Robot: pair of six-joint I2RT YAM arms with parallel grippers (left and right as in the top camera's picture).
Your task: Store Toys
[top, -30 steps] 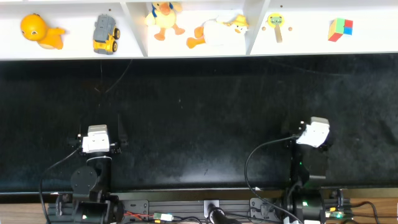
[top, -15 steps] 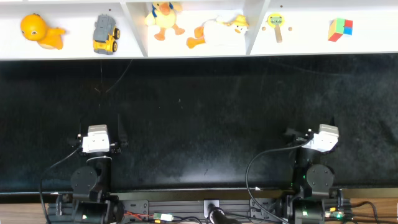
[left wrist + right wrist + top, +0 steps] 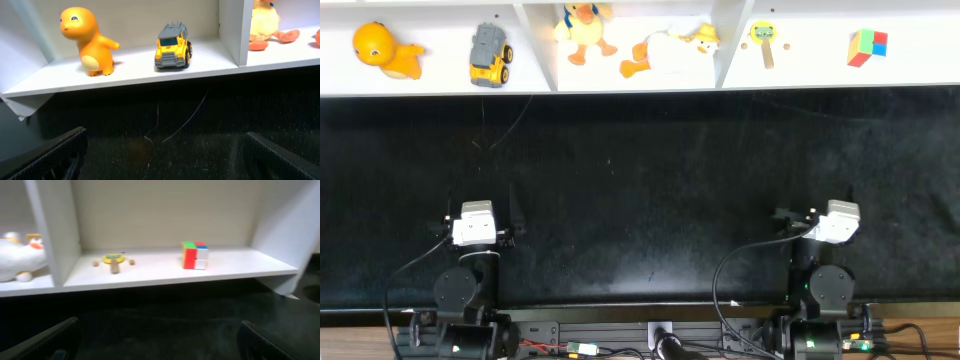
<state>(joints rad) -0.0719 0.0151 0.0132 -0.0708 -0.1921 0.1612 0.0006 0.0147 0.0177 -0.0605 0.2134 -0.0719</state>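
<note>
Entry: a white shelf (image 3: 620, 90) is set along the far edge of the black bench (image 3: 640, 170) and is divided into three compartments. All toys are held in it, well apart from both pairs of fingers.

Left fingers (image 3: 55, 155): spread wide, with nothing gripped, and held well above the near side of the bench. The left compartment is faced straight ahead of them. An orange dinosaur figure (image 3: 87, 40) is stood upright there. A yellow-and-grey toy truck (image 3: 173, 45) is parked beside it, on the side nearer the divider, and the two are not touching.

Right fingers (image 3: 45, 340): likewise spread wide, with nothing gripped, and held well above the near side of the bench. The right compartment is faced ahead of them. A small yellow wooden toy (image 3: 113, 261) is laid flat there. A colour cube (image 3: 195, 255) is stood apart from it, farther from the divider.

Middle compartment, ahead of the gap between the two pairs of fingers: a yellow plush duck (image 3: 585, 28) is seated toward the left fingers' side. A white plush duck (image 3: 665, 50) with a yellow cap is laid down toward the right fingers' side, just beside the first
</note>
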